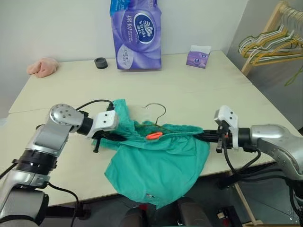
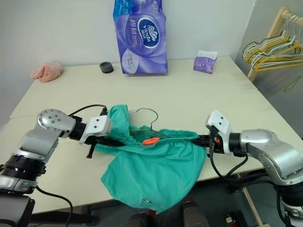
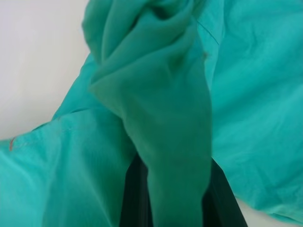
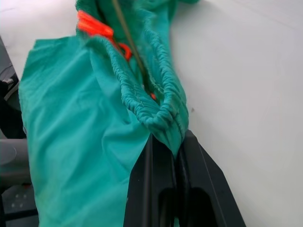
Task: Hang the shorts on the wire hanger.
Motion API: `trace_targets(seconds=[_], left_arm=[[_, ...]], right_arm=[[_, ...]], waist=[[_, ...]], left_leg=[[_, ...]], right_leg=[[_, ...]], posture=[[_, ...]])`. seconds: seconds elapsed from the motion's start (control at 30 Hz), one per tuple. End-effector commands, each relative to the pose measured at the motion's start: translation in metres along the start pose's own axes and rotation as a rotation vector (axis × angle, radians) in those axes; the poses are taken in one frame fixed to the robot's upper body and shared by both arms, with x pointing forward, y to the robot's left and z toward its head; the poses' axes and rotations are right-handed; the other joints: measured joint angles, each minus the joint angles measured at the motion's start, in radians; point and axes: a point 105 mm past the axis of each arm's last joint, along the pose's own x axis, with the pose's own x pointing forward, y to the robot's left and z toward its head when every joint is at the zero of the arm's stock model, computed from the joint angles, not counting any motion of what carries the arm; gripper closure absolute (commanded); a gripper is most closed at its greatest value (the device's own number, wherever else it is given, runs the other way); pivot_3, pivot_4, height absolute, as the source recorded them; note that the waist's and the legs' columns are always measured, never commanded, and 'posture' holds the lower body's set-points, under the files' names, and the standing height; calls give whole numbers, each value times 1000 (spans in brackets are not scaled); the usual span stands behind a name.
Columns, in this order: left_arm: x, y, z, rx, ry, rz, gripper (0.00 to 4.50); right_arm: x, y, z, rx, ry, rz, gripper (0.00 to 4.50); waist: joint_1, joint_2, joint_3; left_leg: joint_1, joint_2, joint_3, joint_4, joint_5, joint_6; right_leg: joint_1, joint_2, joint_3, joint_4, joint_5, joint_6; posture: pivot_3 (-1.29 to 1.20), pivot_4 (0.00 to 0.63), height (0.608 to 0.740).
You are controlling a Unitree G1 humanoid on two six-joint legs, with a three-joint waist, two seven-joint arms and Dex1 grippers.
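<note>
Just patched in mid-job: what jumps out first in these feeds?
The teal shorts stretched between both grippers at the table's near edge, left gripper and right gripper each shut on the waistband. The wire hanger's hook pokes up from the waistband's middle, beside an orange tag.

even, soft indoor light, fairly bright; the bench (image 1: 189, 90) shows no glare. a faint shadow lies under the shorts (image 1: 158, 165) at the near edge. the wrist views blur up close (cloth folds go soft).
</note>
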Motion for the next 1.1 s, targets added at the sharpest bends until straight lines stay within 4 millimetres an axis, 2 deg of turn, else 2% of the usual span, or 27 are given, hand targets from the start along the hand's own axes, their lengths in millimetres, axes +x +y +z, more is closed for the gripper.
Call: trace_targets(seconds=[0.03, 0.13, 0.23, 0.27, 0.37, 0.47, 0.73, 0.87, 1.0, 1.1], left_arm=[[5, 1, 7, 35, -5, 15, 4500], [7, -2, 6, 35, -7, 11, 4500], [9, -5, 6, 33, -9, 3, 4500], [10, -6, 6, 32, -10, 0, 4500], [11, -8, 6, 34, -13, -8, 4500], [12, -8, 8, 36, -16, -12, 4500], [16, -6, 12, 42, -28, -19, 4500], [16, -7, 15, 40, -38, -20, 4500], [16, -8, 19, 24, -65, -22, 4500], [17, -9, 22, 13, -85, -25, 4500]], right_arm=[[3, 10, 15, -145, -2, 17, 3998], [1, 11, 18, -190, 5, 7, 3134], [-4, 5, 12, -234, 70, -55, 2063], [-7, 2, 4, -236, 111, -71, 1709], [-8, 0, -12, -218, 174, -78, 1709], [-3, 1, -16, -213, 188, -58, 1709], [30, 1, -18, -243, 213, 81, 1709], [40, 0, -21, -261, 240, 133, 1709], [42, 1, -22, -276, 257, 179, 2627], [43, 3, -22, -283, 262, 198, 3720]], waist=[[0, 0, 0], [0, 0, 0], [1, 0, 0], [1, 0, 0], [0, 0, 0], [-1, 0, 0], [-6, 0, 0], [-4, 0, 0], [-2, 0, 0], [-4, 0, 0]], left_leg=[[0, 0, 0, 0, 0, 0], [0, 0, 0, 0, 0, 0], [0, 0, 0, 0, 0, 0], [0, 0, 0, 0, 0, 0], [0, 0, 0, 0, 0, 0], [0, 0, 0, 0, 0, 0], [1, 0, 0, 0, 0, 0], [0, 0, 0, 0, 0, 0], [0, 0, 0, 0, 0, 0], [0, 0, 0, 0, 0, 0]], right_leg=[[0, 0, 0, 0, 0, 0], [0, -1, 0, 0, 0, 0], [0, -1, 0, 0, 0, 0], [0, -1, 0, 0, 0, 0], [0, -1, 0, 0, 0, 0], [0, -1, 0, 0, 0, 0], [0, 0, 0, 0, 0, 0], [0, 0, 0, 0, 0, 0], [0, -1, 0, 0, 0, 0], [0, -1, 0, 0, 0, 0]], posture=[[-223, 97, 740], [-223, 100, 740], [-225, 102, 740], [-226, 102, 740], [-230, 103, 740], [-232, 102, 740], [-228, 99, 740], [-222, 95, 740], [-219, 93, 740], [-220, 91, 740]])
